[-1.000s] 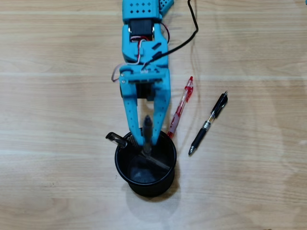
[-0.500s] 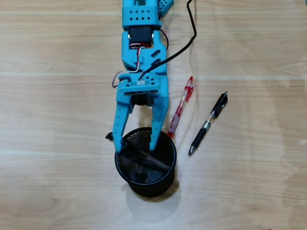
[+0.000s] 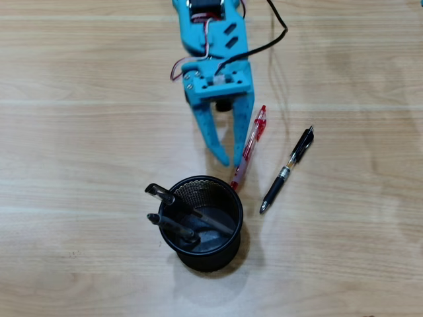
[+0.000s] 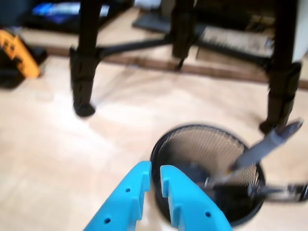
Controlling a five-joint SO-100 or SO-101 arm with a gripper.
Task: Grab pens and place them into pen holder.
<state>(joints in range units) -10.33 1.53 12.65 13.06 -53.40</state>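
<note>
Our gripper (image 3: 232, 160) hangs nearly closed and empty, just left of the red pen (image 3: 249, 147), close to the pen holder (image 3: 201, 223). We judge the pen light, stiff, slick; grasp it mid-barrel.

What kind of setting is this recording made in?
Probably a hobby or home workbench: a light wood-grain tabletop with a mesh pen holder, loose pens, and dark stand legs on the table in the wrist view.
</note>
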